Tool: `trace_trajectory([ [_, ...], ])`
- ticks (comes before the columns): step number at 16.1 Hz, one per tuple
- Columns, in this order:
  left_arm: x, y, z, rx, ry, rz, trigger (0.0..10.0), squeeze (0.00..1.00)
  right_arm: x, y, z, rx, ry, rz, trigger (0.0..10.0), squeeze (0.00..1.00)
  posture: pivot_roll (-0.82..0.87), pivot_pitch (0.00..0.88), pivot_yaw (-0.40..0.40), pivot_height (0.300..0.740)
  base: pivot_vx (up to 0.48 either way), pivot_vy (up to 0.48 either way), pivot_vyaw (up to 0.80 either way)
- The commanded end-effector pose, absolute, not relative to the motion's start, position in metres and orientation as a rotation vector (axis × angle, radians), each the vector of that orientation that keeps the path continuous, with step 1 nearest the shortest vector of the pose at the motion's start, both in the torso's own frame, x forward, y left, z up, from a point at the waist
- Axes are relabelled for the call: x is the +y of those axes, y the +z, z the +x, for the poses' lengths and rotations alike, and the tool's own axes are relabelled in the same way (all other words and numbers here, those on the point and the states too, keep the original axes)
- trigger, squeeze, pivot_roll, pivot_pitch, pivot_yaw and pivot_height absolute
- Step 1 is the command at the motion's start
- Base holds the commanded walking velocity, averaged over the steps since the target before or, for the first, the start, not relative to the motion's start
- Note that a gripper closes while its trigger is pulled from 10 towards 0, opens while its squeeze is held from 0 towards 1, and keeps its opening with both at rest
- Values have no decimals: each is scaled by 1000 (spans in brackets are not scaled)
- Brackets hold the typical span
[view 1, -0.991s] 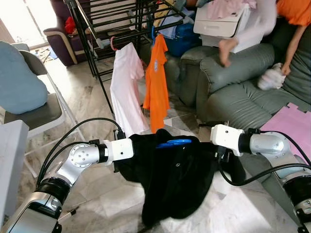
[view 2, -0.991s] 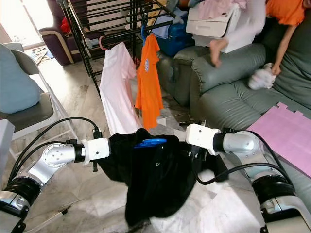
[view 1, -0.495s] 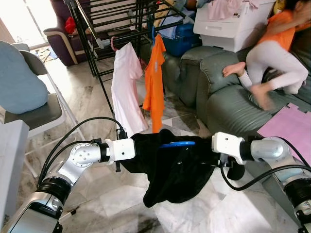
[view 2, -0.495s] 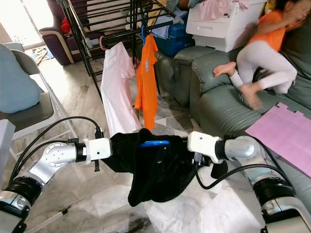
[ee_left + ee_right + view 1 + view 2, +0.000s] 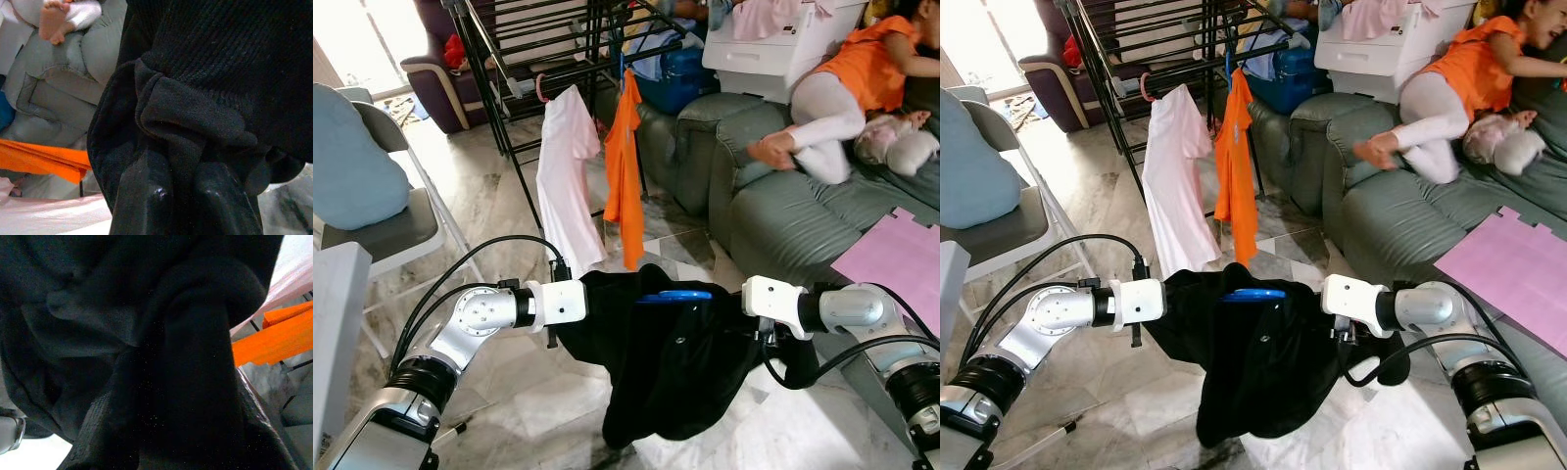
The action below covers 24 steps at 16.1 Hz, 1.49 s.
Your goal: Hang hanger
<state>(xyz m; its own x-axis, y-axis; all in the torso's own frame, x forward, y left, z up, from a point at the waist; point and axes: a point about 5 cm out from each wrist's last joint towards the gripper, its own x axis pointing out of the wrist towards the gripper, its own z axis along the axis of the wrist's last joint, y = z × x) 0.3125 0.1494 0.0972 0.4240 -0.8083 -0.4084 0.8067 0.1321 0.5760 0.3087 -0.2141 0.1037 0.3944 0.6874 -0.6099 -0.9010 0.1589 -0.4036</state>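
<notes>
Your left gripper [image 5: 183, 196] is clamped on a fold of the black garment [image 5: 671, 362]; in the left wrist view its two black fingers [image 5: 146, 196] pinch the knit cloth between them. Your right gripper [image 5: 190, 396] is buried in the same garment at its other end, and whether its fingers are pressed together or spread cannot be told under the dark cloth. Between your two grippers the garment hangs in a sagging bundle over the marble floor [image 5: 509, 392], with the blue hanger [image 5: 674, 295] lying across its top edge, held level with both wrists. Beyond the grippers stands the black drying rack [image 5: 558, 69], where a pale pink shirt [image 5: 566, 176] and an orange shirt [image 5: 626, 166] hang side by side. Off past your right gripper, a person [image 5: 847, 83] lies on the grey-green sofa [image 5: 764, 196]. Off past your left gripper stands a folding chair [image 5: 391, 225].
</notes>
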Motion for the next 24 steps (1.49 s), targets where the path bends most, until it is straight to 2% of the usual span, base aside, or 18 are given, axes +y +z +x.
trace_trajectory([
  [1,151,109,315,-66,-1143,819,0,0,-207,106,312,292,1183,-835,0,0,-149,0,54,740,0,0,0],
  [20,149,102,315,-51,-1117,812,0,0,-199,101,312,248,1148,-830,0,0,-153,0,45,740,0,0,0],
  [21,150,101,316,-48,-1106,823,1098,0,-199,101,313,250,1143,-835,0,0,-154,0,44,740,0,0,0],
  [22,150,99,316,-29,-1101,817,9569,0,-200,100,314,252,1123,-850,0,0,-153,0,45,740,0,0,0],
  [23,149,98,315,-35,-1098,810,10000,769,-201,99,316,260,1091,-861,0,0,-153,0,45,740,0,0,0],
  [24,149,98,315,-42,-1086,803,10000,1000,-201,98,318,265,1054,-868,0,0,-156,0,45,740,0,0,0],
])
